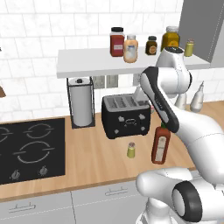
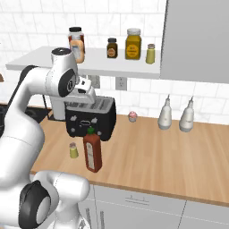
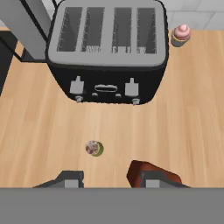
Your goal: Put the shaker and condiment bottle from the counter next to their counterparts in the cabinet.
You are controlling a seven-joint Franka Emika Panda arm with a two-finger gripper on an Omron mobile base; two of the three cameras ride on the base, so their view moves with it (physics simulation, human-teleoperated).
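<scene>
The shaker, small and yellow-green with a grey cap, stands on the light-wood counter in front of the toaster. To its right stands the condiment bottle, dark red with a green cap. My gripper hangs in front of the toaster, pointing down, open and with nothing between its fingers. Seen from the hand, the shaker lies below and between the fingertips. On the cabinet shelf sit the counterparts: several jars and a twin shaker.
A black toaster stands behind the shaker. A paper-towel holder is to its left, and the stovetop lies further left. Two white nozzle bottles and a small cupcake stand near the wall.
</scene>
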